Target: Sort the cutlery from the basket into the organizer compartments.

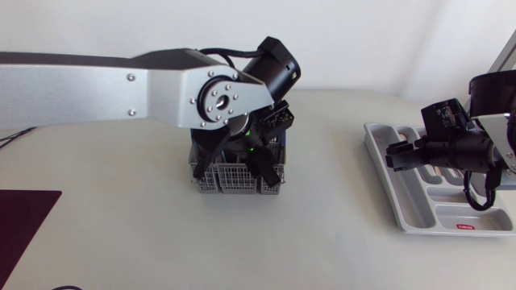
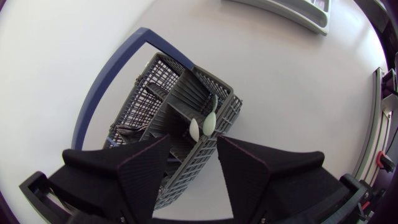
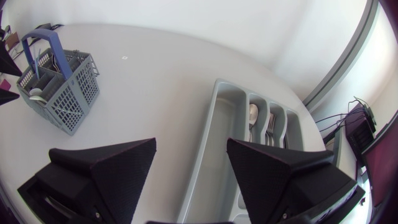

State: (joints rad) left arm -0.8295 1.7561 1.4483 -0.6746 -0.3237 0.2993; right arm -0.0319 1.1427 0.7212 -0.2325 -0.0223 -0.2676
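Grey, blue-handled basket (image 2: 155, 106) sits on the tabletop (image 2: 280, 74) directly under my left gripper (image 2: 193, 146), whose fingers are spread apart and hold nothing. Two white spoons (image 2: 210, 122) stand in one of its compartments. My right gripper (image 3: 191, 146) hovers wide open and empty over the organizer (image 3: 214, 118), where a spoon (image 3: 253, 113) and forks (image 3: 272, 127) lie in the narrow compartments.
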